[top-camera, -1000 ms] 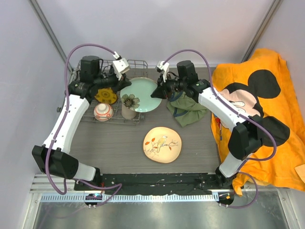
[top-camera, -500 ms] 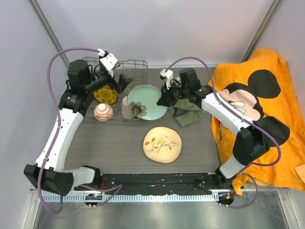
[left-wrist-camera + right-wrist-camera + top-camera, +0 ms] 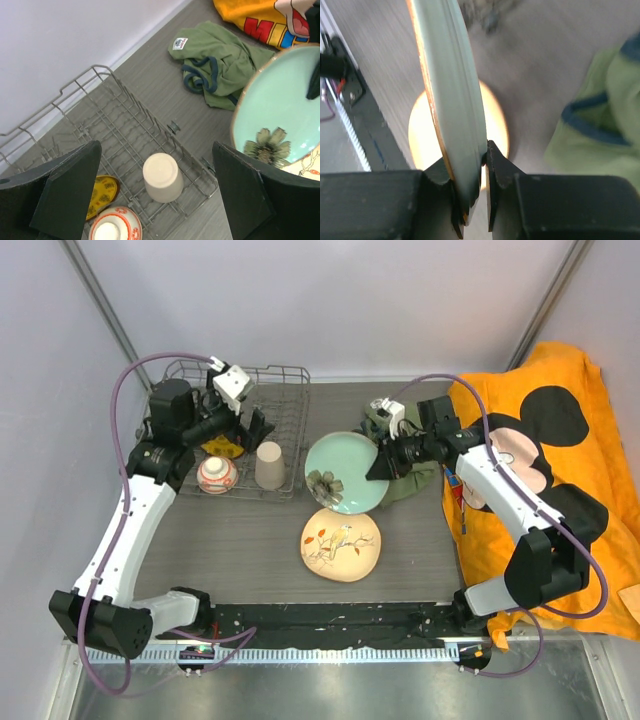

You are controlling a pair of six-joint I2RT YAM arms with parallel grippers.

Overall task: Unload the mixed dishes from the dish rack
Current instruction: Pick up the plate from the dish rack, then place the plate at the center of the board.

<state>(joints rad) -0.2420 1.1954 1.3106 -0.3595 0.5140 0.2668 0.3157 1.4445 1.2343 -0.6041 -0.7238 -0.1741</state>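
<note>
The grey wire dish rack (image 3: 290, 430) (image 3: 125, 125) stands at the back left. In it are an upturned beige cup (image 3: 268, 464) (image 3: 162, 177), a red-and-white bowl (image 3: 217, 474) (image 3: 114, 227) and a small yellow plate (image 3: 222, 447) (image 3: 102, 192). My left gripper (image 3: 245, 418) (image 3: 157, 195) hovers open above the cup, holding nothing. My right gripper (image 3: 383, 462) (image 3: 476, 197) is shut on the rim of the pale green plate (image 3: 342, 472) (image 3: 452, 100) (image 3: 275, 120), carried tilted over the table right of the rack. The cream floral plate (image 3: 340, 543) (image 3: 495, 125) lies flat on the table below it.
An olive-green garment (image 3: 405, 475) (image 3: 220, 65) lies crumpled right of the green plate. An orange cartoon-print cloth (image 3: 545, 470) (image 3: 255, 20) covers the right side. Walls close off the back and the left.
My right gripper has taken the green plate from my left gripper and carried it rightward and nearer. My left gripper has let go, opened wide and drawn back over the rack.
</note>
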